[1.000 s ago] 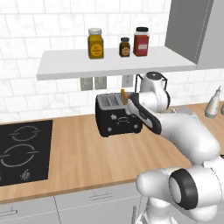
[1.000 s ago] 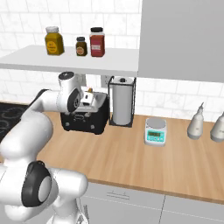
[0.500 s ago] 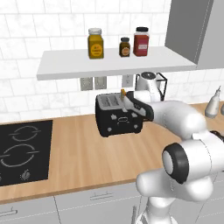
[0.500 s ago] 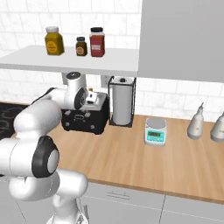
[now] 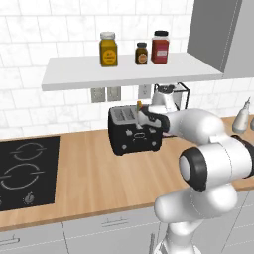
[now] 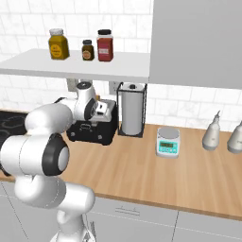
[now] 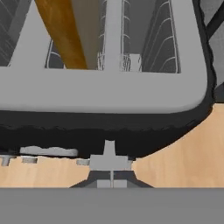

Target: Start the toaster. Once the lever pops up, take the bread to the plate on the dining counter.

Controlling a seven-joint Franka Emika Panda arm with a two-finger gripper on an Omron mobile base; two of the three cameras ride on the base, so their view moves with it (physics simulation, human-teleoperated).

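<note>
You have the two-finger claw (image 7: 112,183) pressed together, its dark tips meeting with nothing pinched between them, poised at the front face of the black boxy toaster with the silvery slotted top (image 5: 135,133). In the hand view the tips sit just short of a small pale lever tab (image 7: 109,158) that juts from the toaster's dark front; whether they touch it you cannot tell.

Ahead of the claw and a little to its left in the hand view, the square slice of pale tan bread with the orange-brown crust (image 7: 72,33) stands on edge in a slot, its flat faces running along the slot and its crust edge facing you. The slots run away from the claw, front to back of the toaster. In the left base view a small tip of the slice (image 5: 139,105) pokes up above the toaster top, just beside the claw's wrist.

The toaster rests on the light-wood tabletop (image 5: 94,173), with its long side running left to right along the white tiled wall and its control face turned toward the robot. Beyond the claw to its right, just beside the toaster, stands a black wire-framed paper-towel holder with a white roll (image 6: 131,115). Well apart to the claw's left, a black hob (image 5: 26,171) is set into the tabletop.
</note>
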